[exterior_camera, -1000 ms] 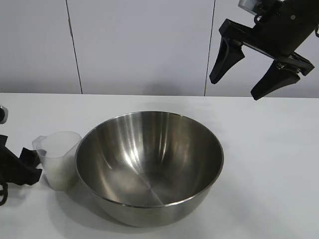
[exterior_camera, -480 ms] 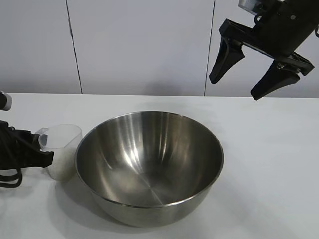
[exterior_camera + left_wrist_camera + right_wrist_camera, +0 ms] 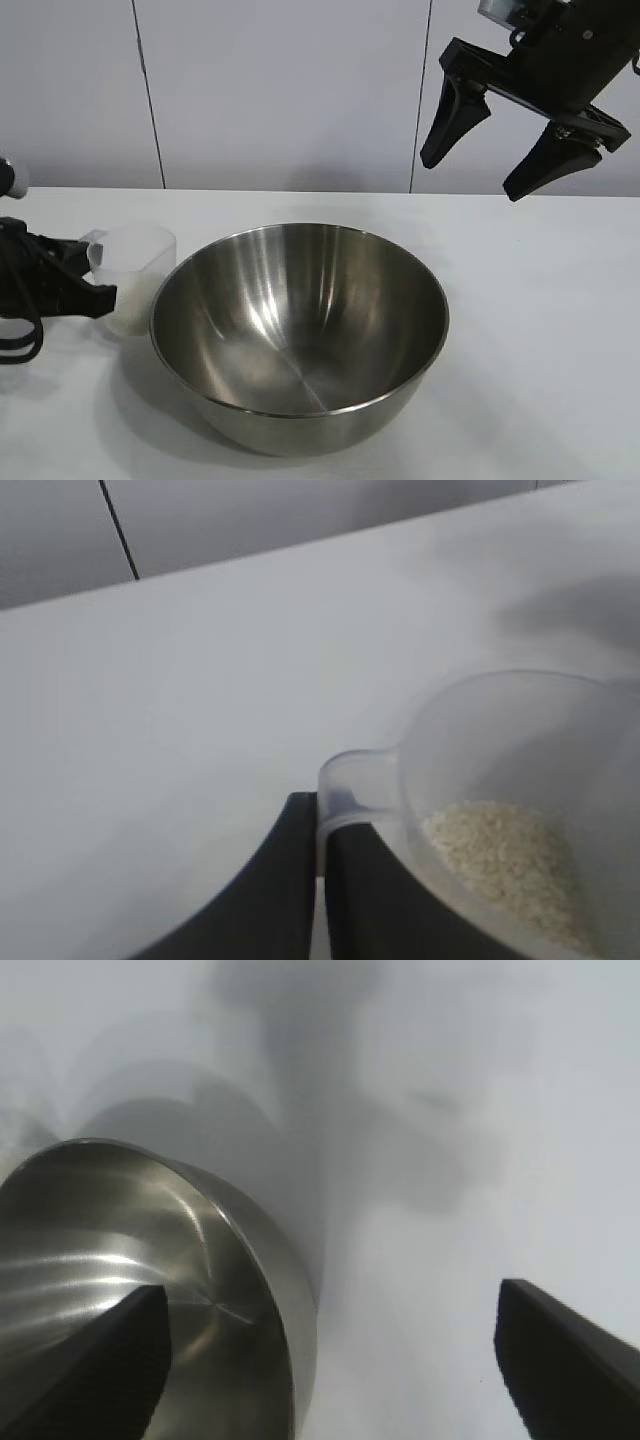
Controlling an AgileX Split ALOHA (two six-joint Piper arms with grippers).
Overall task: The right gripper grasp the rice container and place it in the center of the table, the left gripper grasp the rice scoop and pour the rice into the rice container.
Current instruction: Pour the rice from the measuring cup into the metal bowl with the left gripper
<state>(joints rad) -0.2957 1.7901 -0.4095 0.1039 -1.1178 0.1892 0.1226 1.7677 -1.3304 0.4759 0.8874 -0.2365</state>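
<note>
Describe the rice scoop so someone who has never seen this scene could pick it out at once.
Start at the big shiny steel rice container in the middle of the white table. Just beside its rim, on the left arm's side, is the rice scoop, pinched by its short handle by the shut left gripper. It is small, frosted, translucent plastic, holding white rice.
</note>
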